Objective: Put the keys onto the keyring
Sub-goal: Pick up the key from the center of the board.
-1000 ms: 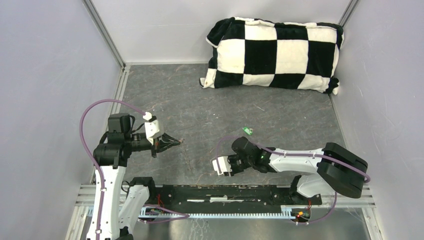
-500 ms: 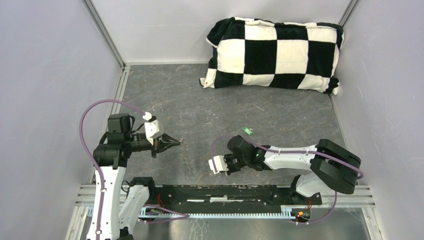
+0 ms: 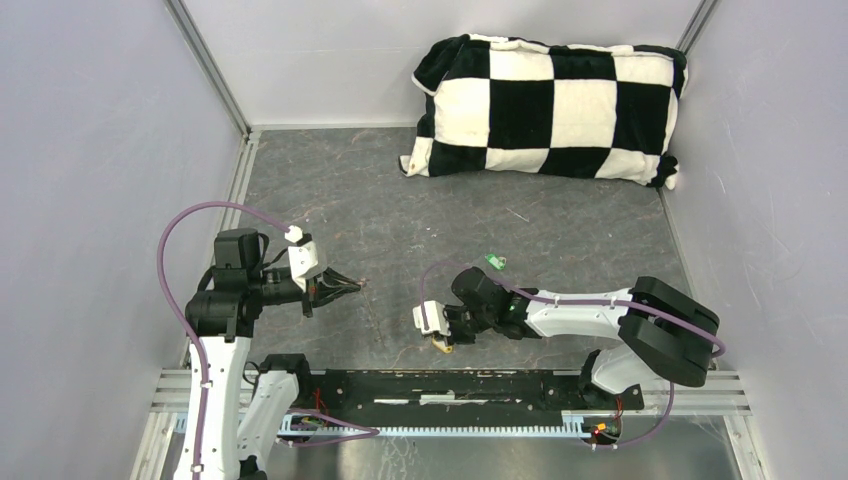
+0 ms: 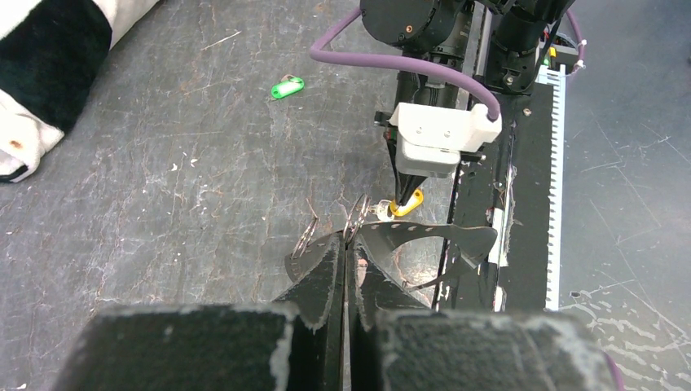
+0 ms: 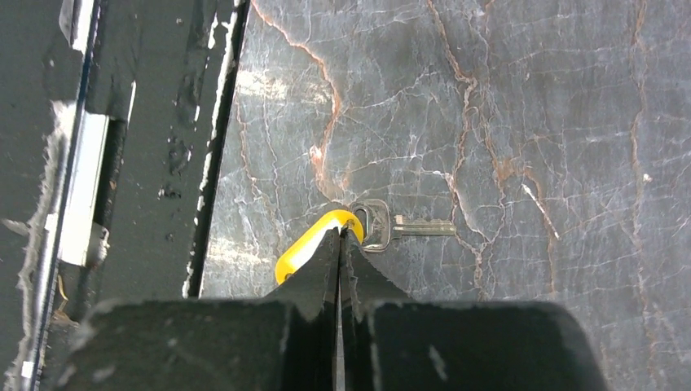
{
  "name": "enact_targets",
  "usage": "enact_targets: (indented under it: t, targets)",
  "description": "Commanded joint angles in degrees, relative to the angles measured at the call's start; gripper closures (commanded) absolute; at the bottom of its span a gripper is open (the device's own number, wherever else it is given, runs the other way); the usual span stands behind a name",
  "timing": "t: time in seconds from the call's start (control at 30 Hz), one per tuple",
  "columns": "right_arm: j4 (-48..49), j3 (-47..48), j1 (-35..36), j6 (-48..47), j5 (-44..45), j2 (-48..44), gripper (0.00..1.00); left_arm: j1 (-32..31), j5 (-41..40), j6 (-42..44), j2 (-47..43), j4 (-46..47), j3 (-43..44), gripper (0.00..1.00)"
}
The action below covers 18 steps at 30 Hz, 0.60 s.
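Right fingers (image 5: 318,281): pressed together, tips nipping the rim of the yellow-headed key (image 5: 303,247) down on the worktop (image 3: 420,200), close to the black base rail. Only the edge of the plastic head is caught, so I judge the hold thin.

Key axis: lies flat. The metal bow with its hole sits just past the fingertips, and the blade runs off sideways, crosswise to the line of the fingers.

Left fingers (image 4: 322,273): pressed together and raised off the worktop, pinching the thin wire of the keyring (image 4: 355,218). The loop stands out ahead of those fingertips, seen nearly edge-on. I cannot tell where its opening lies.

Relation that matters: from the overhead camera the ring is well off to the left of the right fingers and a little farther from the bases. The key's blade points roughly towards it. The two are apart, not touching.

Judgement: the right arm owns this key. It must lift it and bring the bow's hole to the wire end. Risk is the key pivoting in so slight a pinch.

Green-headed key (image 3: 495,262): loose on the worktop beyond the right fingers, nearer that arm, not yet threaded.
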Motion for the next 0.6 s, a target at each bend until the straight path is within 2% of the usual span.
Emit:
enact_targets:
  t: [0.0, 0.13, 0.23, 0.33, 0.4, 0.5, 0.57]
  targets:
    - [3.7, 2.1, 0.2, 8.8, -0.4, -1.7, 1.0, -0.1, 0.6, -1.8, -0.5, 1.8, 1.3, 0.98]
    - [4.3, 3.0, 0.2, 16.2, 0.3, -2.1, 1.0, -0.1, 0.6, -1.7, -0.2, 1.8, 0.7, 0.98]
    - [8.8, 0.2, 0.2, 21.5, 1.0, -4.5, 1.0, -0.1, 0.1, -2.1, -0.1, 1.8, 0.8, 0.98]
    - [13.9, -3.3, 0.2, 27.2, 5.4, -7.7, 1.0, -0.1, -0.8, -2.0, 0.1, 1.7, 0.6, 0.98]
    - [13.8, -3.3, -0.1, 29.1, 7.8, -8.2, 1.0, -0.2, -1.2, -2.1, 0.2, 1.7, 0.5, 0.98]
    - [15.9, -3.6, -1.7, 33.0, 6.9, -8.4, 1.0, -0.1, -1.6, -2.1, -0.1, 1.7, 0.3, 0.98]
    - [19.3, -4.5, -4.1, 37.2, 2.9, -8.3, 1.0, -0.1, -2.1, -2.0, -0.2, 1.7, 0.0, 0.98]
